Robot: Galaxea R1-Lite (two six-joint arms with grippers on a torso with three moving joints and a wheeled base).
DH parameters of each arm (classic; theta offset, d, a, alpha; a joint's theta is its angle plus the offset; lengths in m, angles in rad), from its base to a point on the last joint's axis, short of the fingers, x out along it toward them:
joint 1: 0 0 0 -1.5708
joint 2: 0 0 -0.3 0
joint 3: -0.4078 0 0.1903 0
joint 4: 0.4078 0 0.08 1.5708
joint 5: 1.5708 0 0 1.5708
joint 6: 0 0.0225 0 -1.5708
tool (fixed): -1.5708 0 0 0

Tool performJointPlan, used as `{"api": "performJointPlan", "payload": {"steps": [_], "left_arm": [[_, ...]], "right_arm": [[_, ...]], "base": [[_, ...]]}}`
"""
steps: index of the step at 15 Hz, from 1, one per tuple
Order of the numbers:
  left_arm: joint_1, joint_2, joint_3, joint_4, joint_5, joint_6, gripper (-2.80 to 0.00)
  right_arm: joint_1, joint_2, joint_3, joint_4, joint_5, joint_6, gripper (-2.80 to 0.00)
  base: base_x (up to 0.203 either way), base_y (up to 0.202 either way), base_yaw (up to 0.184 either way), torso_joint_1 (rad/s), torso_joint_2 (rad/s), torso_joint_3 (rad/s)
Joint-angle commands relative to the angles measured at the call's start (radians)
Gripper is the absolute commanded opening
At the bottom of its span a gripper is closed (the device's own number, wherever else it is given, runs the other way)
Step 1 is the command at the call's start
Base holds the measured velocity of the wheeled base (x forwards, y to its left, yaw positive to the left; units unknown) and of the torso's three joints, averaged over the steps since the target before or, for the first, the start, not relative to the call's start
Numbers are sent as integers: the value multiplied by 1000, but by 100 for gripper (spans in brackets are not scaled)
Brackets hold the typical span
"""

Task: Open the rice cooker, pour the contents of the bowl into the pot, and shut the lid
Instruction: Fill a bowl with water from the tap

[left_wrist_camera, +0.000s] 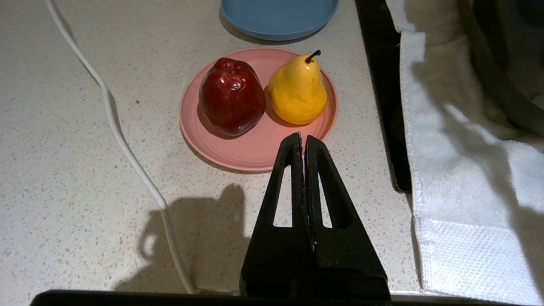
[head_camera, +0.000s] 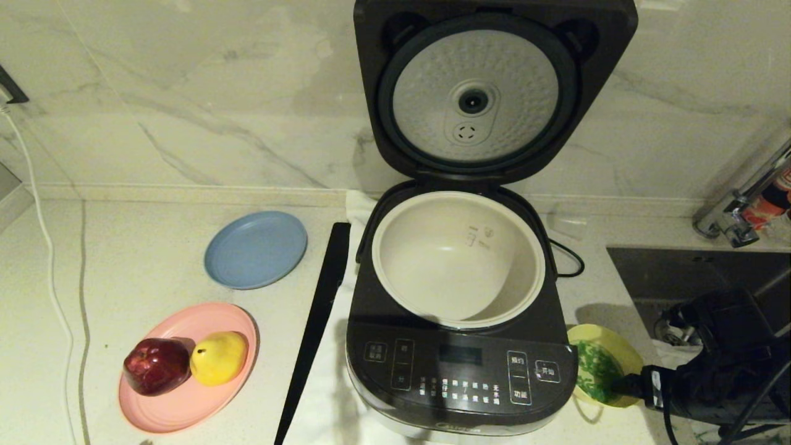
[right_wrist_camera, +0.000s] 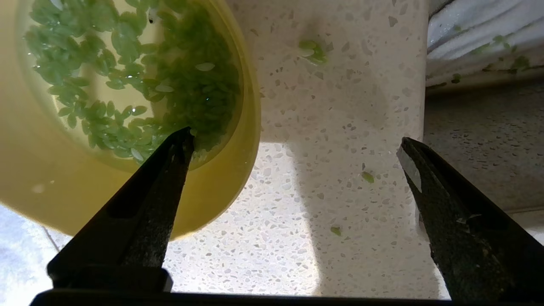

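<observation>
The rice cooker (head_camera: 457,364) stands mid-counter with its lid (head_camera: 494,93) swung fully up, showing the dimpled silver plate. Its cream pot (head_camera: 426,247) looks empty. The yellow bowl (head_camera: 612,349) sits on the counter by the cooker's right front corner, holding the green contents (head_camera: 594,369). My right gripper (right_wrist_camera: 295,136) is open at the bowl (right_wrist_camera: 229,178). One finger (right_wrist_camera: 161,182) reaches over the rim, above the contents (right_wrist_camera: 127,85), while the other is over bare counter. My left gripper (left_wrist_camera: 302,137) is shut on nothing, low over the counter near the pink plate.
Pink plate (head_camera: 185,402) with apple and pear, and blue plate (head_camera: 255,249), lie left of the cooker. A black bar (head_camera: 321,309) and white towel (left_wrist_camera: 459,170) lie beside it. Sink (head_camera: 680,272) and faucet (head_camera: 741,210) are to the right. Stray green bits (right_wrist_camera: 367,176) dot the counter.
</observation>
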Motion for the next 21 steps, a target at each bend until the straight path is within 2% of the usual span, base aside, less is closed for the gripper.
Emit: {"api": "performJointPlan", "payload": {"steps": [1,2,15,18,21], "left_arm": [[1,0,0,0,0,1,-280],[0,0,0,0,0,1,-280],[0,0,0,0,0,1,-280],[0,0,0,0,0,1,-280],[0,0,0,0,0,1,-280]], "right_arm": [[-2,13,-1,-1,-1,2,-5],[-2,13,-1,-1,-1,2,-280],[-47,-45,-2,6,-4,3,-280],[-105,-89,-13,25,10,-1,-280],[-214,-115,-69,97,66,-2,-280]], "base": [[0,0,0,0,0,0],[0,0,0,0,0,0],[0,0,0,0,0,0],[0,0,0,0,0,0],[0,0,0,0,0,0]]}}
